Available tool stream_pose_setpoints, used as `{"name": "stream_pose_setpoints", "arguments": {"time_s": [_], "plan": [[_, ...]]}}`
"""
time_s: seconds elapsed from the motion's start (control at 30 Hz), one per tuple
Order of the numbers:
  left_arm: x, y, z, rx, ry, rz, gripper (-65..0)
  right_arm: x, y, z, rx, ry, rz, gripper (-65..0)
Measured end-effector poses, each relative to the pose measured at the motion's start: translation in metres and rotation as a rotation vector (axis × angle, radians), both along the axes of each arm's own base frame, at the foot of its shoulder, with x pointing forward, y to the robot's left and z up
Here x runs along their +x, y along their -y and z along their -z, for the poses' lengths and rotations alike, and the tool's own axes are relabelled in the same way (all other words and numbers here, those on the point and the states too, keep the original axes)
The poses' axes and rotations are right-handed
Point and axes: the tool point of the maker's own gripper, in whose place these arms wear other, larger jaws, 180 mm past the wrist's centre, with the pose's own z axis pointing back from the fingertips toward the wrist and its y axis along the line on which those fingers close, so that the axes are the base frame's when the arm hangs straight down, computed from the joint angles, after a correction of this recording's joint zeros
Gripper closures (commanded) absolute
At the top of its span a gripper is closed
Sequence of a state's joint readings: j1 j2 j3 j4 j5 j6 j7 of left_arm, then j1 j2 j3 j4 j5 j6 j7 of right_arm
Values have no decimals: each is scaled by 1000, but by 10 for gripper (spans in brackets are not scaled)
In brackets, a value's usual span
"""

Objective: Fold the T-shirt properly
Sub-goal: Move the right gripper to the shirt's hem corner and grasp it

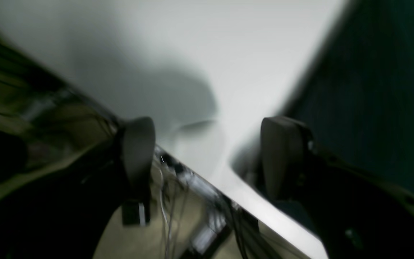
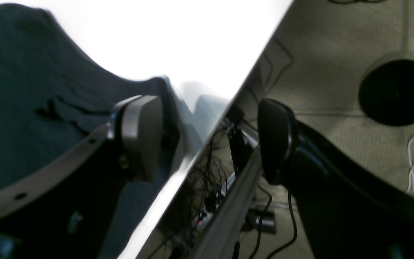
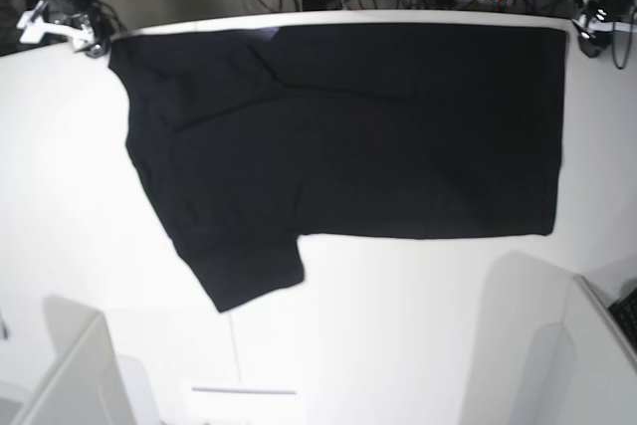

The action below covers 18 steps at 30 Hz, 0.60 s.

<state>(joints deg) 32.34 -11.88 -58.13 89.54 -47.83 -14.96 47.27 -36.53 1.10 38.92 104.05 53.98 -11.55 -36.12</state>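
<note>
**Ana:** Two grippers, both at the far edge of the white table, both with jaws spread and holding nothing. Nearest the base camera the tabletop is bare; beyond it the large black short-sleeved cloth T-shirt lies flat, one sleeve reaching toward the near side, its top edge along the far rim.

**Ben:** So the shirt looks folded once lengthwise and laid down. How would you handle the next step?

**Ana:** I'd judge it a release with a regrasp to follow. Lift clear without dragging the hem, then pinch both layers together at matching corners so the fold stays square and no wrinkle gets trapped.

**Ben:** And the poses?

**Ana:** The left gripper hangs over the table corner, pads apart, bare white surface between them and dark cloth just beside its right pad. The right gripper straddles the table edge, one pad over the shirt, the other out over the grey floor and its cables. In the base view each sits past a far corner.
</note>
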Motion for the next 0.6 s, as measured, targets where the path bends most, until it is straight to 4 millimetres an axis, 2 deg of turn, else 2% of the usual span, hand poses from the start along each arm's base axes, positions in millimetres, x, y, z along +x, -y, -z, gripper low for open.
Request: {"name": "stream_pose_setpoints", "arguments": {"time_s": [0.07, 0.13, 0.2, 0.3, 0.47, 0.53, 0.6], "plan": [[2, -8, -10, 26, 7, 1, -449, 8, 5, -10, -26, 28, -4, -396], [14, -10, -25, 66, 31, 36, -448, 24, 4, -23, -43, 75, -27, -396], [31, -8, -45, 111, 78, 77, -448, 41, 1, -36, -58, 126, -49, -396], [45, 0, -63, 149, 114, 117, -448, 63, -13, -44, -53, 168, -103, -396], [63, 7, -81, 184, 164, 155, -446, 101, -49, -53, -10, 236, -220, -396], [73, 13, -80, 176, 173, 181, -443, 124, -59, -63, -12, 278, -283, -396], [79, 20, -77, 161, 180, 199, -403, 147, -62, -77, -38, 330, -326, -395]]}}
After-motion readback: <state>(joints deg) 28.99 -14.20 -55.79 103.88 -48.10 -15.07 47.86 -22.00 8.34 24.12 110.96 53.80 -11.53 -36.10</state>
